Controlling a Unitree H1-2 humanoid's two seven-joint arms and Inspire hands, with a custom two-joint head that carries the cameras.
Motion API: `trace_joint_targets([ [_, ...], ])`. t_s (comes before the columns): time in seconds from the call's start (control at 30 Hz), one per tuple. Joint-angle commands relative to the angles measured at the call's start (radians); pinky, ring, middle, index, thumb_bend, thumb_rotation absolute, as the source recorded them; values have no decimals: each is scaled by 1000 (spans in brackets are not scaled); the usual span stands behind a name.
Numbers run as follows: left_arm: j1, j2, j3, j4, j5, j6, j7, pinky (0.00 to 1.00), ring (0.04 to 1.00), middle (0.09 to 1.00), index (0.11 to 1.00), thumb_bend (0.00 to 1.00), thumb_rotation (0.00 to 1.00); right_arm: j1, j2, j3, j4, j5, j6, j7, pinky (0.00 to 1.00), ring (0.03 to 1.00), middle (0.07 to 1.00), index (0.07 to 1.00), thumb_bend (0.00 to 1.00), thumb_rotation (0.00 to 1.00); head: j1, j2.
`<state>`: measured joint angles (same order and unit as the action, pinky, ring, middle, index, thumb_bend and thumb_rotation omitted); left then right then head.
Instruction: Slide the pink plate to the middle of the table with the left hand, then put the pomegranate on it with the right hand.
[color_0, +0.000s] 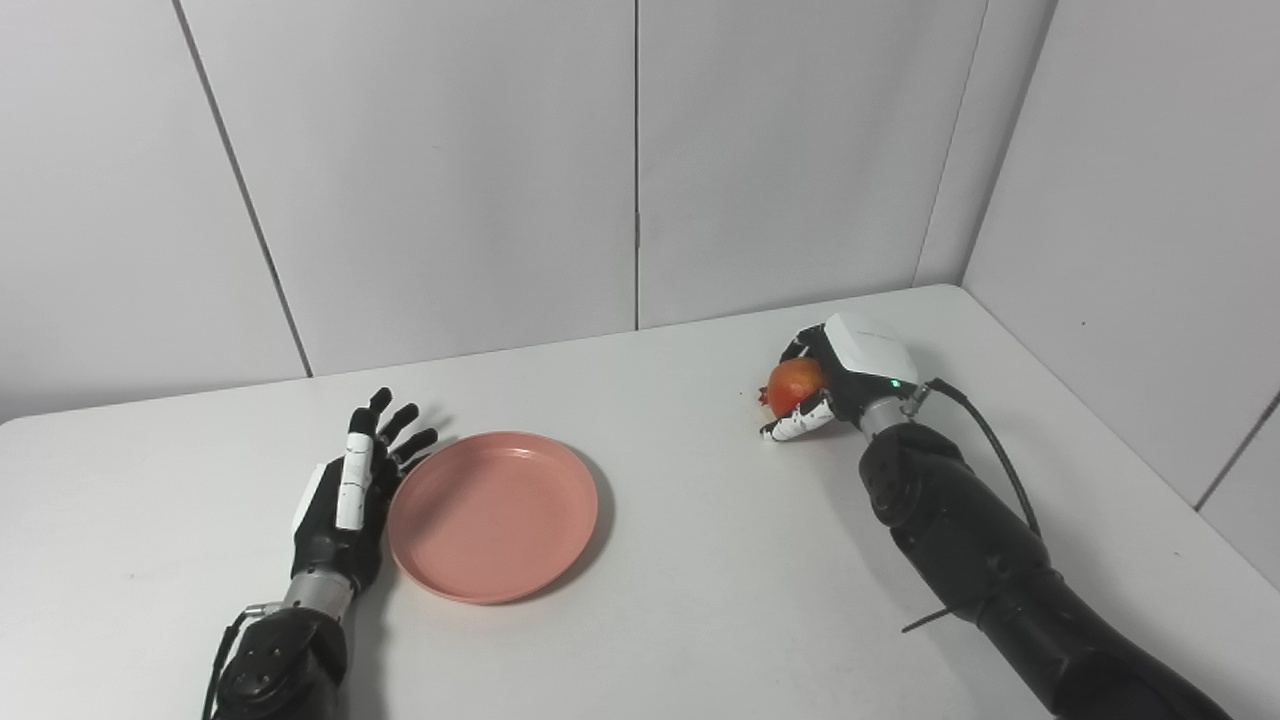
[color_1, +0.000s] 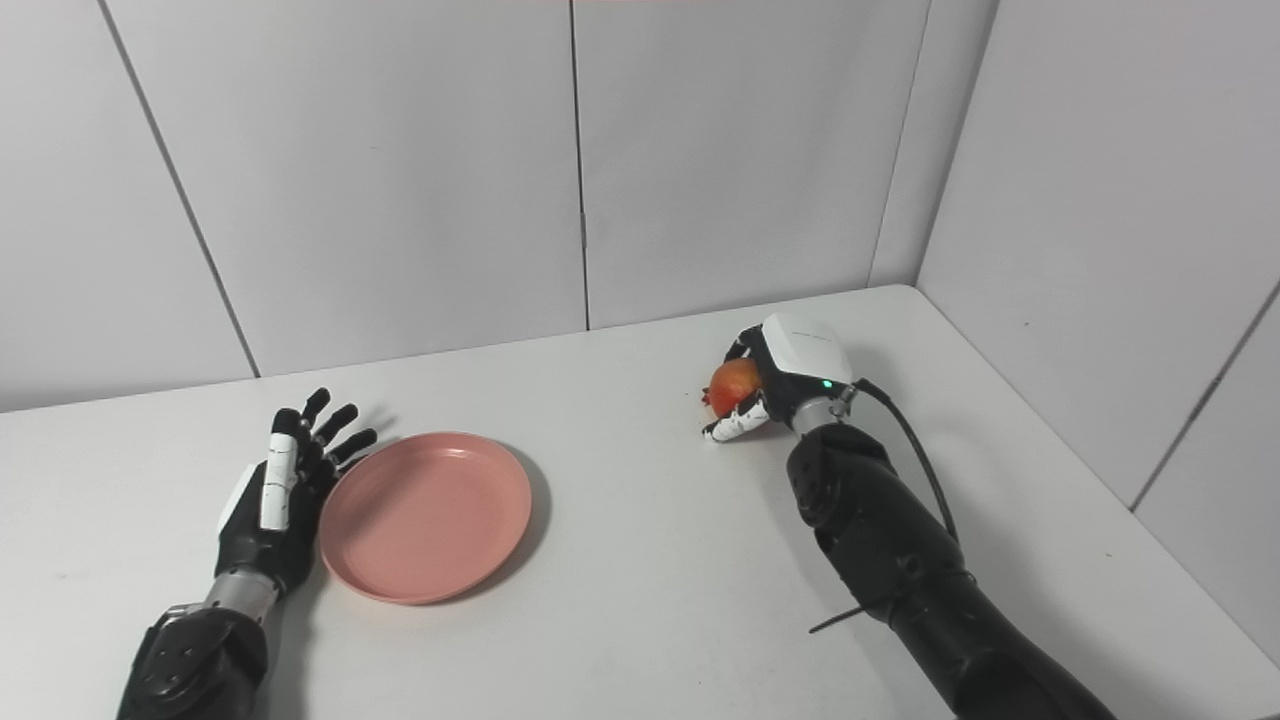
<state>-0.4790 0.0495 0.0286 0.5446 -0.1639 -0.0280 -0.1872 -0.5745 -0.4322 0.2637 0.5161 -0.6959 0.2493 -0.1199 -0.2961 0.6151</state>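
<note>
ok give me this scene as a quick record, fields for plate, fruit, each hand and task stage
plate: pink plate, empty, flat on the white table, left of centre
fruit: pomegranate, far right part of the table, apart from the plate
left hand: left hand open, fingers spread, against the plate's left rim
right hand: right hand wrapped around the pomegranate; whether it is lifted cannot be told
task stage: fruit not yet on the plate
</note>
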Motion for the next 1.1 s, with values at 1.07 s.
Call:
trace_joint_targets([
  [1.07,-4,-43,-11,16,27,16,38,798,835,917,1000,849,953,-67,61,-39,-440,36,-34,108,188,244,471,482,530,2,169,13],
])
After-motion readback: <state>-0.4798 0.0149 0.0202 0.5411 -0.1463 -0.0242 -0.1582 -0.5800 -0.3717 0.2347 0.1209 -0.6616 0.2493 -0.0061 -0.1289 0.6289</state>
